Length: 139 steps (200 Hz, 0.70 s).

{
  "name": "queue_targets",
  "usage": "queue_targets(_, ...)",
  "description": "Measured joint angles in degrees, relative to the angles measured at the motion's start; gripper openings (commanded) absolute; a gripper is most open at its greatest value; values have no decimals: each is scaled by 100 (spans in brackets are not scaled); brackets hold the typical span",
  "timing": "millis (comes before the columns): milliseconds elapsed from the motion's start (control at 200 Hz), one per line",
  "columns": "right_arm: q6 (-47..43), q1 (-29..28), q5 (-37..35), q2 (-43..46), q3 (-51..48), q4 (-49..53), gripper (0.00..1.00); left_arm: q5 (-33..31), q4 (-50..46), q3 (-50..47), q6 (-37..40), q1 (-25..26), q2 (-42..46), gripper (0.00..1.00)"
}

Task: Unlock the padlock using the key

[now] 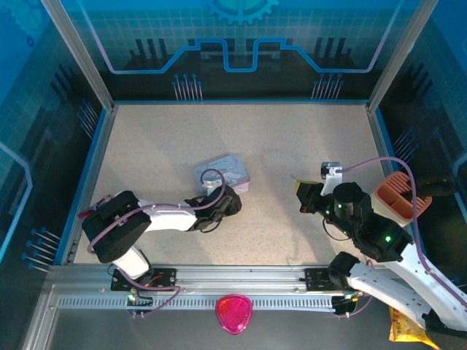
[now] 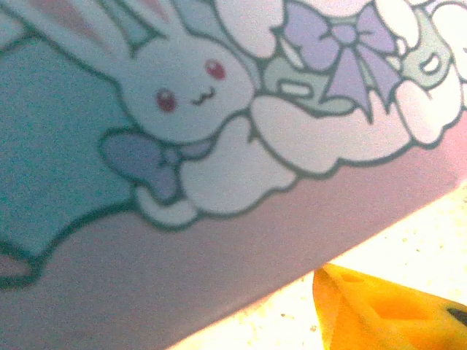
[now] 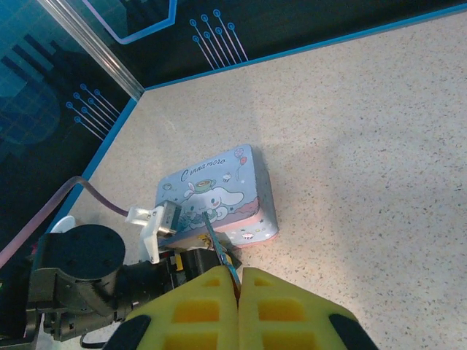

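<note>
1. Beige speckled table, seen from above, with blue glass panels around it.
2. A pale blue tin lies flat near the middle of the table, lid up. Every place below is given from this tin.
3. Left of the tin and nearer the front edge, the left arm lies low over the table and reaches toward the tin.
4. The left gripper sits against the tin's near edge. Its jaws are spread.
5. The left wrist camera sees the tin's lid very close: a white rabbit with pink eyes, lilac bows, and a pinkish side wall. One yellow pad shows just beside that wall.
6. In front of the tin, a pink heart rests on the metal rail between the two arm bases.
7. Right of the tin and well apart from it, the right gripper points back toward the tin.
8. From the right wrist camera, its two yellow pads are pressed together, clenched on the key.
9. The key is a thin silvery sliver sticking out from between those pads, aimed at the tin.
10. Far right of the tin, beyond the right arm, a salmon cup stands at the table's edge.
</note>
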<state>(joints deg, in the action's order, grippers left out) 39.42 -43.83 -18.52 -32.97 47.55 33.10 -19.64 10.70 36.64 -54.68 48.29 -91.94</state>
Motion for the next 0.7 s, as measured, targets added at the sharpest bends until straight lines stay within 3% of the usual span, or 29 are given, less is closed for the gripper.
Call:
queue_targets(330, 28, 0, 109, -28, -9, -120, 0, -9, 1182, -448, 275, -33, -81, 57)
queue_targets(695, 181, 0, 282, -129, -267, -293, 0, 133, 1882, -254, 424, -275, -599, 40)
